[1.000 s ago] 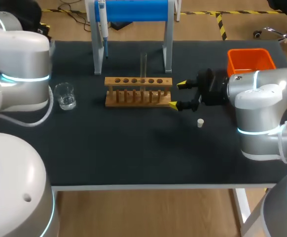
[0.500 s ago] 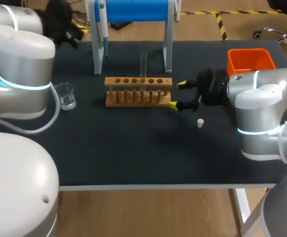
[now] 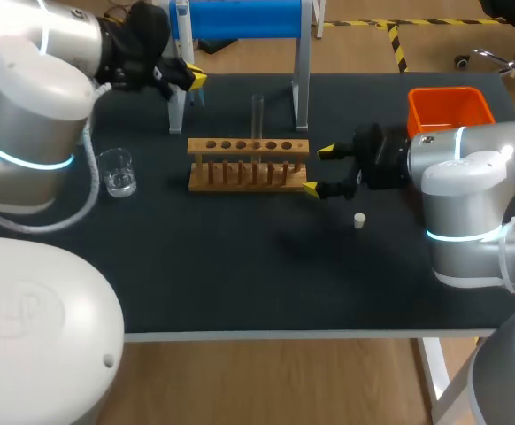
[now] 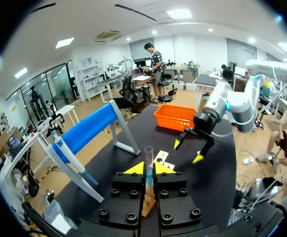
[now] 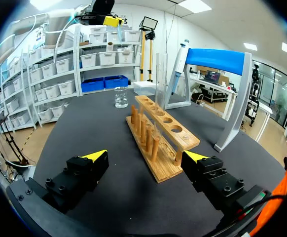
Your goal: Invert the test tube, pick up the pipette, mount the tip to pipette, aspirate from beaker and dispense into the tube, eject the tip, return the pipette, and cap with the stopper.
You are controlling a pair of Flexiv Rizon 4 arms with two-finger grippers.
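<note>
Checking fingers first: the left gripper (image 3: pixel 193 78) had its fingers (image 4: pixel 134 169) pinched almost together, something small between them. I saw that arm reaching to the far edge of the surface (image 3: pixel 240 266), gripper right beside the pipette (image 3: pixel 183 35) hanging on the blue stand (image 3: pixel 240 18). On the other side the right gripper (image 3: pixel 318 169) was spread wide and empty, held level, flanking the right end of the wooden rack (image 3: pixel 249 175) without touching. Upright in that rack stood the test tube (image 3: pixel 257 115). Near the right gripper lay the stopper (image 3: pixel 360 220); the beaker (image 3: pixel 117 172) sat left of the rack.
</note>
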